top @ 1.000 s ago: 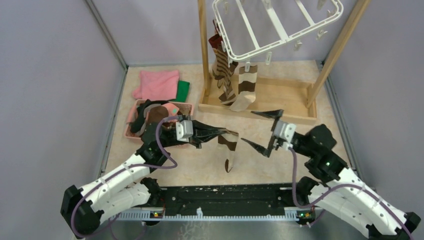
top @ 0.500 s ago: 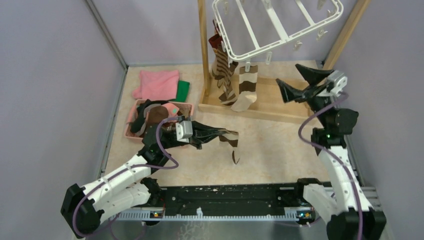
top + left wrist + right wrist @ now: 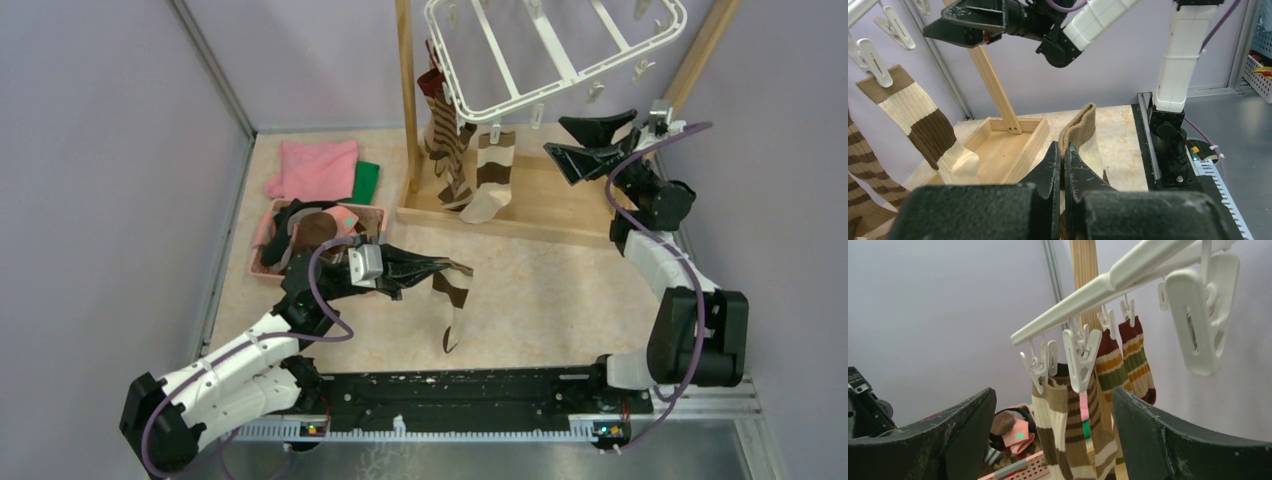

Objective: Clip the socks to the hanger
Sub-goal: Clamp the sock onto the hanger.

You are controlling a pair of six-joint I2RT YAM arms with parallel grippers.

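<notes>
Sock-hanging on a two-arm rig: the left claw (image 3: pixel 440 266) (image 3: pixel 1063 150) is clenched on the tan ribbed cuff of a soft brown-and-cream striped loose sock (image 3: pixel 455 298) (image 3: pixel 1083 125). The sock dangles toe-down from the fingertips over the beige speckled tabletop (image 3: pixel 560 290); whether the toe touches the surface cannot be told. In the left wrist view the black fingers are pressed flat together, with the cuff standing up just past their tips.

The right claw (image 3: pixel 577 144) (image 3: pixel 1053 392) is raised and released, its jaws spread wide with nothing between them. It sits just under the near edge of the white plastic rectangular hanger (image 3: pixel 470 113) (image 3: pixel 1088 295), which is carried by a pale wooden post frame (image 3: pixel 405 100).

Straight ahead of the right claw, framed between its fingers, a broad-banded brown-and-cream hung sock (image 3: pixel 492 175) (image 3: pixel 1058 440) (image 3: pixel 913 120) is pinned by a small white clip (image 3: pixel 1080 357). Past that hang red, green and tan banded socks (image 3: pixel 432 90) (image 3: pixel 1130 355). A larger empty white peg (image 3: pixel 1205 315) dangles close above one of its fingers.

Just behind the left claw stands a pink plastic basket (image 3: pixel 262 245) heaped with more dark and brown socks. A small green label (image 3: pixel 346 218) on one item there is too small to read. Beyond the basket lie a plain pink cloth (image 3: pixel 315 168) and a plain green cloth (image 3: pixel 366 182), touching each other.
</notes>
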